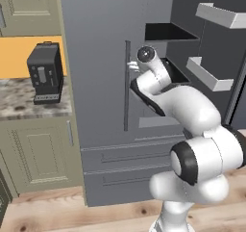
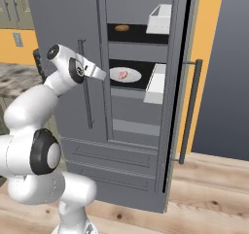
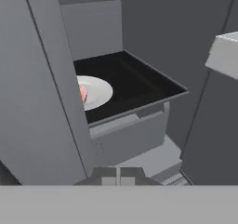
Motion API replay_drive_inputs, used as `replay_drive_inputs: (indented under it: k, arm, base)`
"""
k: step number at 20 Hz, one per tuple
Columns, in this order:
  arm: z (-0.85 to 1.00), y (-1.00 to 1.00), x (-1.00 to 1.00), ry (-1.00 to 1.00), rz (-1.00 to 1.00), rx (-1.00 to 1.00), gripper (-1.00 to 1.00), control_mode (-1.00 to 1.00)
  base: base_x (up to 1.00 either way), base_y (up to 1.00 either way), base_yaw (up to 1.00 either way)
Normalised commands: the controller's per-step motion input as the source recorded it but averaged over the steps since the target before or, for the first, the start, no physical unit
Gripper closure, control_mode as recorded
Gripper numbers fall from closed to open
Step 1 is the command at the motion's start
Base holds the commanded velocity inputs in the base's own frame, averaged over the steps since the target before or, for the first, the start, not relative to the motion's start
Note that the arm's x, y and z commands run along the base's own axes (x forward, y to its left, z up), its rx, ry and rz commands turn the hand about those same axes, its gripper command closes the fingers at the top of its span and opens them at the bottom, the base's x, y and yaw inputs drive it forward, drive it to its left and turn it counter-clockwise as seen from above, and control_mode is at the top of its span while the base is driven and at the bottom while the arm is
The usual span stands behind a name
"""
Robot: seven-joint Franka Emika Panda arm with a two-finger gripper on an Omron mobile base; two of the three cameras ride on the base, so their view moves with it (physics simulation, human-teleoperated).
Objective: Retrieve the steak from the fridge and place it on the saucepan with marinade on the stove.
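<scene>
The grey fridge [image 2: 73, 34] stands with its right door [image 2: 182, 82] swung open. On its middle dark shelf lies a white plate [image 2: 127, 75] with the small pinkish-red steak [image 2: 121, 75] on it. In the hand view the plate [image 3: 98, 92] and steak [image 3: 83, 94] are partly hidden behind the edge of the shut left door [image 3: 37, 88]. My gripper [image 2: 100, 75] is shut and holds nothing. It hovers in front of the left door's edge, short of the shelf, and its fingertips [image 3: 106, 174] sit close together. The saucepan, marinade and stove are out of view.
A brown oval lump [image 2: 122, 28] lies on the upper shelf. White door bins [image 2: 156, 82] hang inside the open door. The left door's bar handle [image 2: 85, 82] is just beside my hand. A black coffee machine [image 1: 45, 72] stands on the counter [image 1: 19, 103] to the left.
</scene>
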Motion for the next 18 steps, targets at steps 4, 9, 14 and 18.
replay_drive_inputs:
  k: [4, 9, 14, 18]
  arm:
    - [0.24, -0.18, -0.18, 0.04, -0.12, 0.08, -1.0, -1.0]
    - [0.0, -0.23, -0.18, 0.0, -0.11, 0.4, -1.0, -1.0]
    - [0.0, -0.06, -0.15, -0.1, -0.13, 0.59, -1.0, -1.0]
    - [0.0, 0.0, -0.11, -0.07, -0.21, 0.45, -1.0, -1.0]
  base:
    - [0.0, 0.0, 0.0]
    - [0.0, 0.0, 0.0]
    - [0.0, 0.0, 0.0]
    - [0.0, 0.0, 0.0]
